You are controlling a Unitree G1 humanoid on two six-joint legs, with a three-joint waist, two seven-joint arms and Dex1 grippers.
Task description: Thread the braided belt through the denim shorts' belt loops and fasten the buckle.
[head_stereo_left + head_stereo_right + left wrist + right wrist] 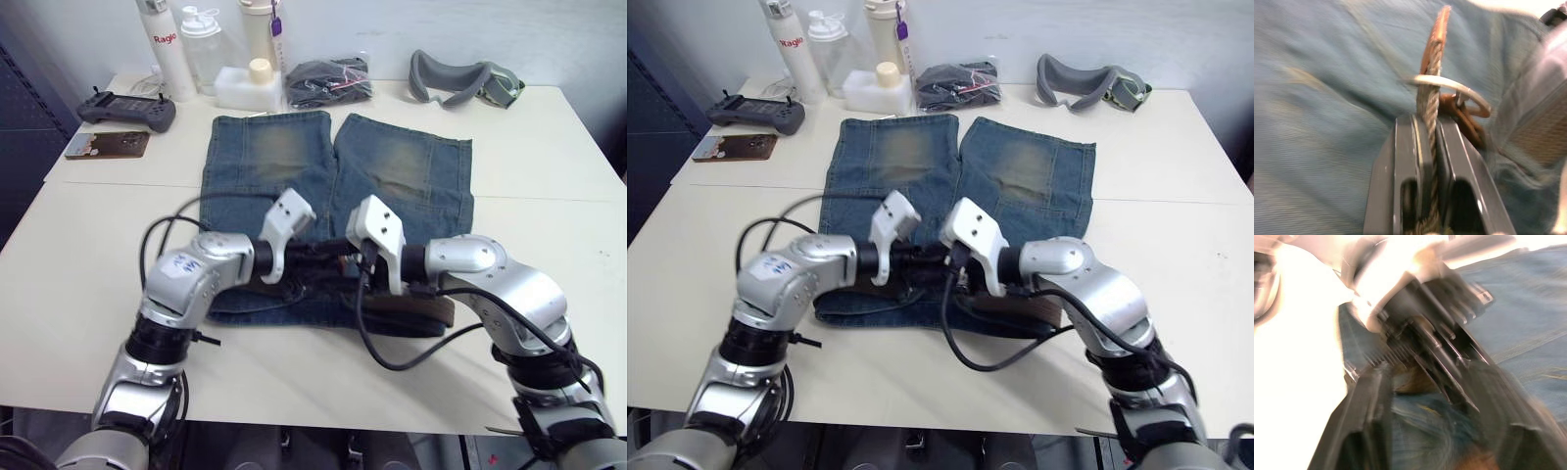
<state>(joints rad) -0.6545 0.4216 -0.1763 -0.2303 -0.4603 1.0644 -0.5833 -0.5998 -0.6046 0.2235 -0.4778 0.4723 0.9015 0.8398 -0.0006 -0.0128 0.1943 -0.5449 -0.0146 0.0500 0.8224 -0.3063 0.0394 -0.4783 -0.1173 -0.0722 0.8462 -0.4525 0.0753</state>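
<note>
- Left claw [1431,147] is clamped on the belt [1431,73], whose tip runs straight ahead through the buckle [1459,90].
- Right claw [1435,396] faces it over the shorts [294,147]; its jaws stand apart.

One pair of faded blue denim shorts [333,186] lies on the single white bench [78,264], with two yellowish worn patches, one on each leg. One dark-brown braided belt [411,311] runs along the waistband, and it carries one silvery metal buckle [1449,88]. Along the back edge stand three tall white bottles [162,44], one squat white container with a cream cap [250,86], one black bundle in a clear bag [328,80], one grey padded goggle strap [460,80], one dark handheld controller [127,110] and one flat brown card [108,145]. Two black-fingered claws, one left claw [911,262] and one right claw [955,269], are over the shorts.
</note>
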